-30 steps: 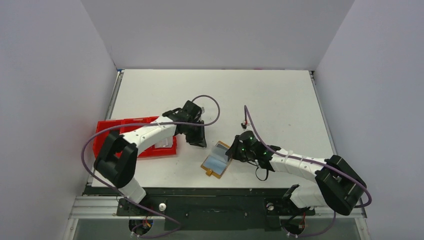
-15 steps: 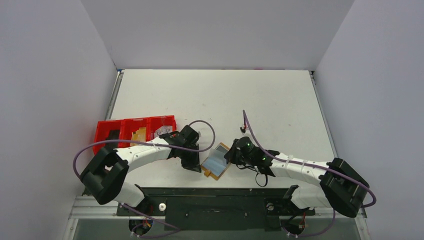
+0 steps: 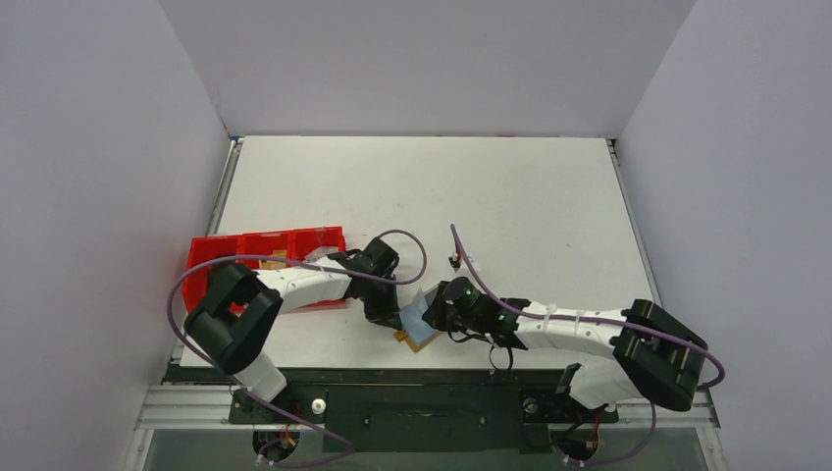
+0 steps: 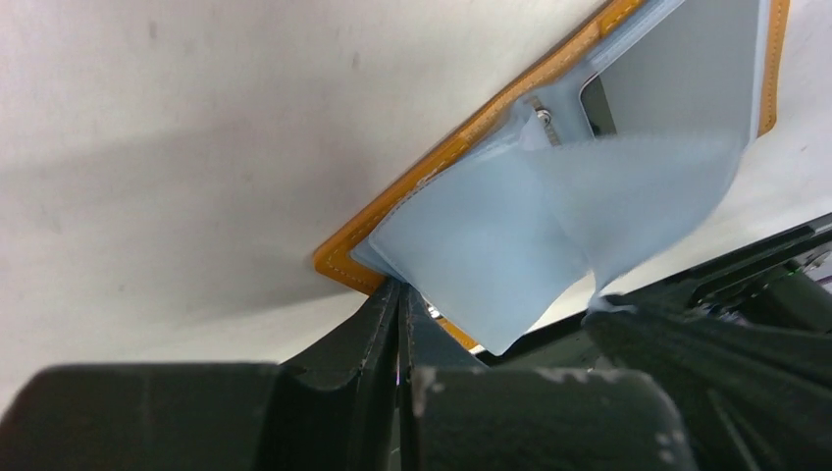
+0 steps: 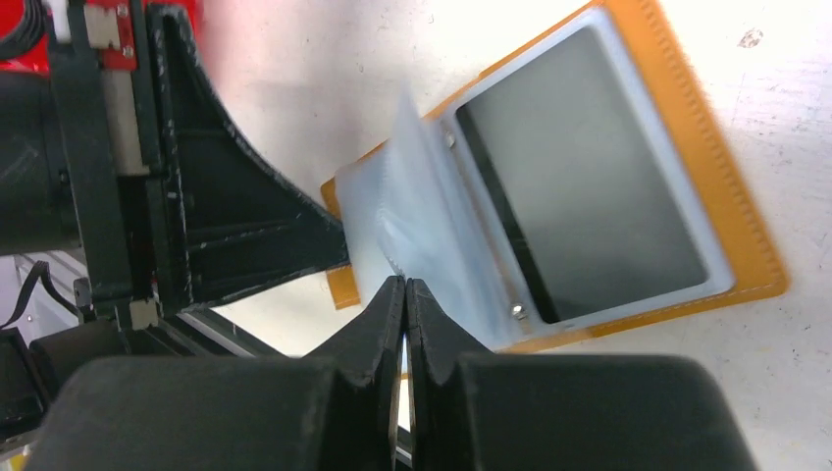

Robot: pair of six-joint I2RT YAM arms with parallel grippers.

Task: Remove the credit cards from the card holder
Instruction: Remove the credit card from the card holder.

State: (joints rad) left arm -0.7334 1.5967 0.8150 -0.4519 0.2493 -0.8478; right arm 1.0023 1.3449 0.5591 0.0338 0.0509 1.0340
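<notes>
The tan card holder (image 3: 404, 337) lies open near the table's front edge and also shows in the left wrist view (image 4: 461, 147) and the right wrist view (image 5: 711, 186). A dark card (image 5: 579, 191) sits in a clear sleeve on its open face. My right gripper (image 5: 404, 283) is shut on a pale blue translucent sleeve leaf (image 4: 510, 235) and lifts it off the holder, so it bends. My left gripper (image 4: 400, 287) is shut, with its tips against the holder's near corner. I cannot tell whether it pinches anything. Both grippers meet at the holder in the top view (image 3: 412, 316).
A red compartmented tray (image 3: 260, 257) with small items stands left of the holder, under my left arm. The table's front edge and black rail (image 3: 432, 378) lie just beyond the holder. A purple cable (image 3: 461, 260) loops above my right wrist.
My left gripper has come from beside the tray down to the holder's corner. My right gripper has closed in on the holder and raised a sleeve leaf. The holder has shifted slightly left.
</notes>
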